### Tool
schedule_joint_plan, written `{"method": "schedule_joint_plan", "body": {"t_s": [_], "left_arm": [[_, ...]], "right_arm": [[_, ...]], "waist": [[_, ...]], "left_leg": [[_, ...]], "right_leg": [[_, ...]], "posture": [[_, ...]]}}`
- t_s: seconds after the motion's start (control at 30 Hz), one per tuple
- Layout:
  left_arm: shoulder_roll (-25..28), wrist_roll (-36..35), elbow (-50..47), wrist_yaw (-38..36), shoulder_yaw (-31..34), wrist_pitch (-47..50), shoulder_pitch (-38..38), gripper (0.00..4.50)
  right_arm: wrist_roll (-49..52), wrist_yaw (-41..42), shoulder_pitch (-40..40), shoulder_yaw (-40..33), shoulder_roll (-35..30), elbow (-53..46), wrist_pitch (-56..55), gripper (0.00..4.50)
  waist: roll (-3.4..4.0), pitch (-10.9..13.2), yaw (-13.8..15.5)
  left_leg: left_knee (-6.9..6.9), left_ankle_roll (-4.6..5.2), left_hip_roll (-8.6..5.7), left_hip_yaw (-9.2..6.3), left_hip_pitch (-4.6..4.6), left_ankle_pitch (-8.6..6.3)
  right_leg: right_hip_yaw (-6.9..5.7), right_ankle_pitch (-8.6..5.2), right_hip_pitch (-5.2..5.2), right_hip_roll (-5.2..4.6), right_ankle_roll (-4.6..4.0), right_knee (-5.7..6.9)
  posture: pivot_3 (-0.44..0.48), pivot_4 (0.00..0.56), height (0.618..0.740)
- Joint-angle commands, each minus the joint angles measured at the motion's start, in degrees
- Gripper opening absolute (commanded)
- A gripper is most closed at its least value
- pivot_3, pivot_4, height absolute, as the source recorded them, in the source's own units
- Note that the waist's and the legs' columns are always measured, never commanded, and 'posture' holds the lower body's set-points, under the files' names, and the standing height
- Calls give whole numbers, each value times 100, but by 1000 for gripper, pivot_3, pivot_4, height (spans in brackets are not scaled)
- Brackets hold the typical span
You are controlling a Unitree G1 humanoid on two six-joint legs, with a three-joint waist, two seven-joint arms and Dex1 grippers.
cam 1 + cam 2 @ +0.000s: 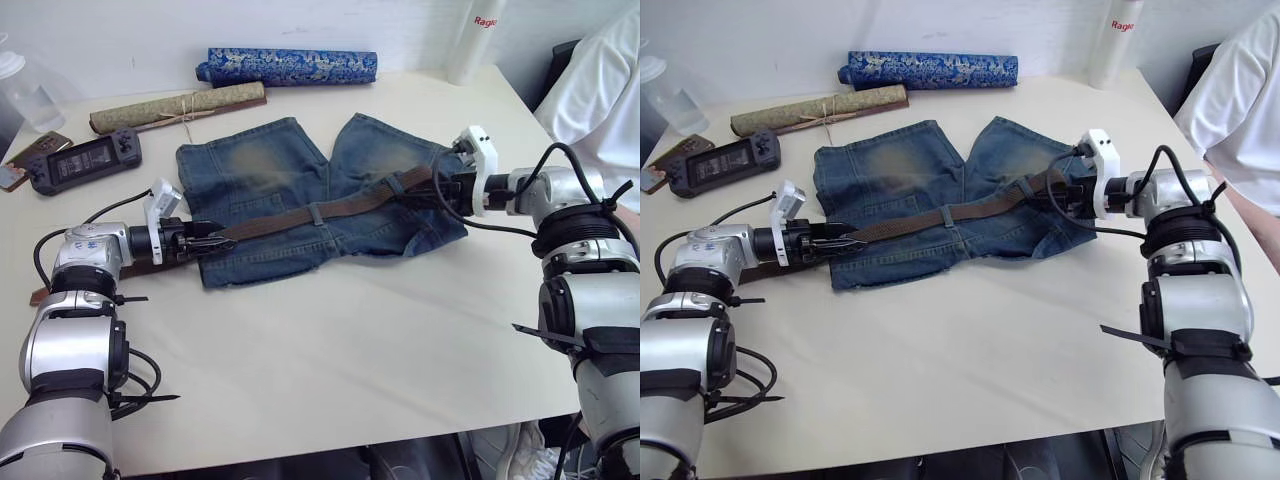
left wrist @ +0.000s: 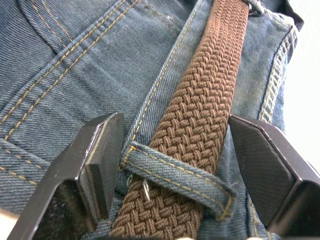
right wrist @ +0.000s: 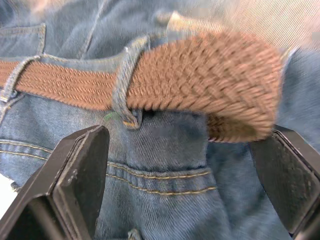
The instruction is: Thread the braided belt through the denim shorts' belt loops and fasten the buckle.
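You see the denim shorts (image 1: 300,200) lying flat on the table (image 1: 330,340), with the braided belt (image 1: 330,210) running along the waistband under several belt loops (image 1: 316,213). Your left gripper (image 1: 212,240) sits at the left end of the waistband with its fingers (image 2: 102,160) spread; in the left wrist view the belt passes between them under a loop, touching neither pad. Your right gripper (image 1: 425,190) is at the right end, its fingers (image 3: 85,170) also spread wide; the right wrist view shows the belt folded back on itself between them, just beyond a loop, which the head views do not make out. Red letters reading "Rag" show on the white cylinder (image 1: 475,40) at the table's far edge. A blue patterned roll (image 1: 290,66) and an olive rolled mat (image 1: 175,107) lie behind the shorts, and a black handheld device (image 1: 85,160) lies to their left.
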Motion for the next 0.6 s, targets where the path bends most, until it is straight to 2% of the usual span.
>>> {"method": "schedule_joint_plan", "body": {"t_s": [0.03, 0.1, 0.13, 0.17, 0.2, 0.23, 0.27, 0.33, 0.47, 0.53, 0.6], "left_arm": [[-36, 136, 11, -140, -18, -114, -65, 2824], [-64, 150, -3, -142, 10, -165, -68, 1979], [-79, 147, -18, -123, 30, -199, -71, 1464], [-92, 159, -42, -102, 31, -260, -66, 1170], [-103, 150, -70, -96, 47, -298, -60, 669], [-110, 145, -85, -94, 57, -323, -57, 334], [-109, 112, -149, -93, 87, -350, -47, 235], [-104, 32, -267, -80, 162, -389, -27, 235], [-173, -401, -1484, 356, 629, -1011, 468, 235], [-227, -594, -2657, 556, 766, -940, 1056, 235], [-283, -296, -4320, 993, 749, -1854, 2280, 235]], "right_arm": [[-22, -28, -123, -95, 25, -29, -147, 3159], [11, -26, -83, -144, 58, -45, -151, 2221], [46, -10, -62, -183, 63, -63, -153, 1611], [82, 22, -34, -215, 61, -110, -158, 1266], [109, 61, -2, -240, 52, -170, -185, 677], [121, 87, 19, -253, 45, -212, -204, 264], [145, 167, 90, -264, 8, -336, -263, 1], [192, 302, 229, -299, -61, -579, -315, 1], [959, 912, 1361, -833, -253, -2574, -501, 1], [1290, 1225, 2144, -925, -421, -3764, -429, 1], [1500, 1373, 3204, -1011, -585, -5074, -676, 1]], "waist": [[0, 0, -1], [0, 0, 0], [0, 0, -1], [0, 0, -2], [0, 0, -1], [0, 0, 0], [0, 0, 0], [0, 0, 1], [-2, -1, 16], [-2, -1, 31], [-4, -3, 37]], "left_leg": [[4, 0, 0, 4, -2, 0], [11, 1, 0, 7, -4, 0], [16, 1, 1, 7, -6, 0], [24, 2, 1, 7, -9, -1], [32, 3, 1, 7, -12, -2], [38, 4, 1, 8, -13, -2], [46, 5, 1, 9, -16, -3], [68, 6, 1, 8, -31, -4], [81, 6, 2, 8, -63, -4], [86, 6, 3, 9, -71, -4], [88, 5, 3, 13, -73, -4]], "right_leg": [[0, 0, -4, 0, 0, 2], [0, 0, -4, -1, 0, 5], [0, 0, -4, -2, 0, 6], [0, 0, -4, -1, 0, 9], [0, 0, -4, -2, 0, 12], [0, 0, -4, -2, 0, 16], [0, 0, -5, -2, 0, 22], [0, 0, -14, -2, 0, 37], [-6, 0, -37, -5, 1, 47], [-7, 0, -40, -8, 1, 51], [-9, 0, -41, -12, 0, 48]], "posture": [[0, 150, 645], [0, 150, 645], [0, 150, 645], [0, 150, 645], [0, 150, 645], [0, 150, 645], [0, 150, 645], [0, 150, 645], [0, 150, 645], [0, 150, 645], [0, 150, 645]]}}
